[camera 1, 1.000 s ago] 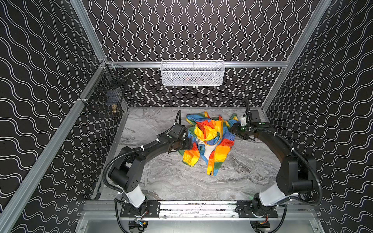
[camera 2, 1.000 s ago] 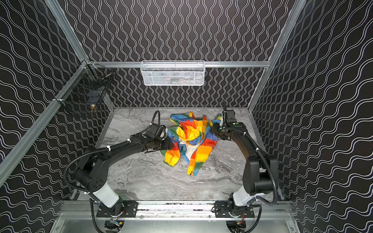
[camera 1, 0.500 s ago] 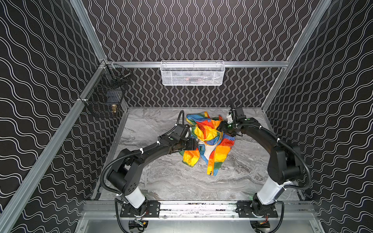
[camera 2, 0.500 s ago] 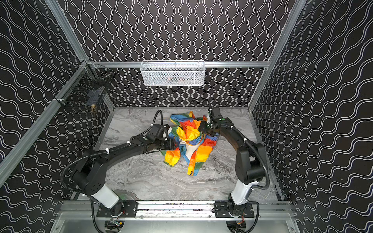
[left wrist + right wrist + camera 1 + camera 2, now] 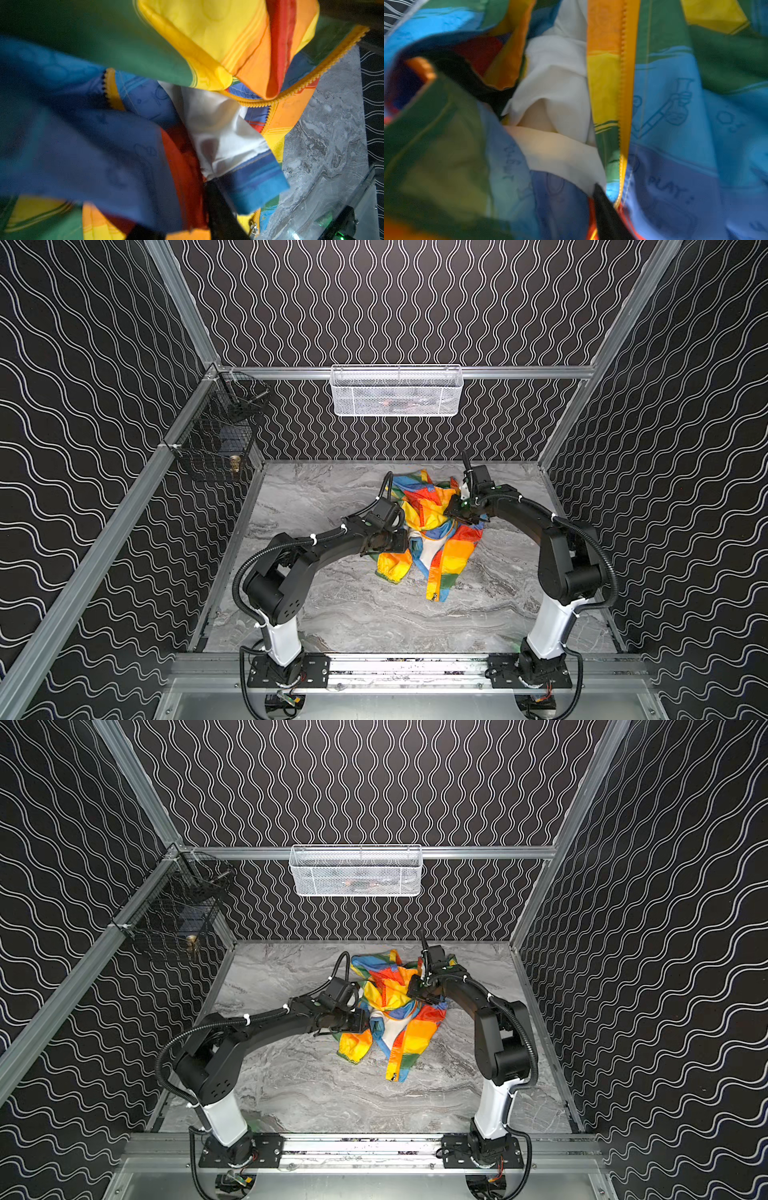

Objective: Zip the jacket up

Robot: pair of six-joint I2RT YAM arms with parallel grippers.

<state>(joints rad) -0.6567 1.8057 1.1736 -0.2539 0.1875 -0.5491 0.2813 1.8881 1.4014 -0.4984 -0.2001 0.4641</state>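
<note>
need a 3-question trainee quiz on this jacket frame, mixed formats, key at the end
1. True or false: the jacket has its orange zipper closed all the way.
2. How does the jacket lie? A) folded in a neat stack B) crumpled on the table between the left gripper and the right gripper C) spread flat with both sleeves out
3. What colour is the lining that shows between the front edges?
Key: 1 false, the two rows of teeth stand apart; 2 B; 3 white.
</note>
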